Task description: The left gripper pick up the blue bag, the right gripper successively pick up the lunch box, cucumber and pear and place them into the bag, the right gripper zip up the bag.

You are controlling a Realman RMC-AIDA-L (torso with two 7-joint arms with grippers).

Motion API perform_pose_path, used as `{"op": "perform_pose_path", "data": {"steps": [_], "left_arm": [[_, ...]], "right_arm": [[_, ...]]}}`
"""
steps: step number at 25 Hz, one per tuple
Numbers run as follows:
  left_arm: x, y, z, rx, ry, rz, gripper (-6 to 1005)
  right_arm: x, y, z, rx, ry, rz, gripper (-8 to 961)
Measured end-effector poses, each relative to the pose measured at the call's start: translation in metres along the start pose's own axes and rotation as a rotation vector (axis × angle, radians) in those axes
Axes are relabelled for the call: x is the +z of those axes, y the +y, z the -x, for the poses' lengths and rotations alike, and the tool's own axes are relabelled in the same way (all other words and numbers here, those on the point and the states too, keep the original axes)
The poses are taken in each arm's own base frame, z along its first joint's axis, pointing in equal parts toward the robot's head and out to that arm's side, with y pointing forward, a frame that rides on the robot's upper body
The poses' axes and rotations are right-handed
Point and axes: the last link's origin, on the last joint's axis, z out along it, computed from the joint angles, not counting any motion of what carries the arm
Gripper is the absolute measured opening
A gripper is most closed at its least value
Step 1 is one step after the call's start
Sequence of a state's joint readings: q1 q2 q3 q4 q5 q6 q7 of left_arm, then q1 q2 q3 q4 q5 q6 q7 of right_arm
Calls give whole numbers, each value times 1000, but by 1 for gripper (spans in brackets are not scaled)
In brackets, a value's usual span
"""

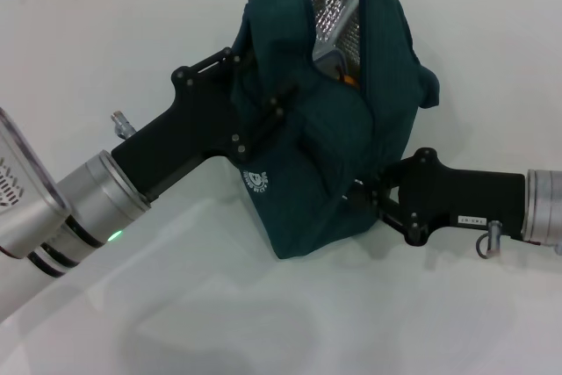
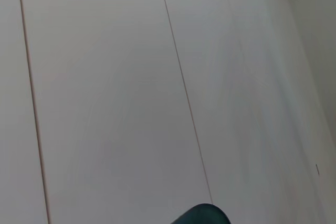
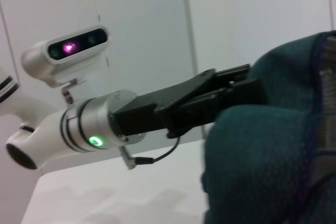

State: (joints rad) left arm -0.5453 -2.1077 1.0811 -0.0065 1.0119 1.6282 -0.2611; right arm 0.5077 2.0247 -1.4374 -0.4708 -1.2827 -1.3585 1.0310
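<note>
Your left gripper came in from the left of the head view, its silver wrist with the green light low and its black claw pressed into the upper left side of the blue bag. It was opening around a fold of the bag's fabric there, with the bag up off the white table; a soft shadow lay on the table beneath it. In the right wrist view you saw that same claw disappear into the teal cloth.

At the bag's top the mouth stood open, showing the silver foil lining, with a small patch of orange, apparently the pear, just inside.

Your right gripper reached in from the right, its tips against the bag's lower right side. Its fingers were shut.
</note>
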Motion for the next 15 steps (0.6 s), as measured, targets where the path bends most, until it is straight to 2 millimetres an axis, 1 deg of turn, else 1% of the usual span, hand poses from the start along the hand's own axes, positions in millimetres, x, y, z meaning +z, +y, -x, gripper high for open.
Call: {"op": "perform_pose_path", "data": {"steps": [2, 6, 7, 11, 15], "left_arm": [[0, 0, 0, -7, 0, 0, 404], [1, 0, -3, -74, 14, 25, 462], [3, -2, -11, -140, 40, 86, 476], [3, -3, -15, -144, 50, 120, 605], [0, -3, -14, -146, 49, 112, 742]], "right_arm": [[1, 1, 0, -7, 2, 10, 14], [2, 3, 1, -9, 1, 19, 9], [2, 3, 1, -11, 1, 21, 9], [3, 3, 2, -24, -2, 26, 9], [6, 5, 6, -39, -10, 50, 9]]}}
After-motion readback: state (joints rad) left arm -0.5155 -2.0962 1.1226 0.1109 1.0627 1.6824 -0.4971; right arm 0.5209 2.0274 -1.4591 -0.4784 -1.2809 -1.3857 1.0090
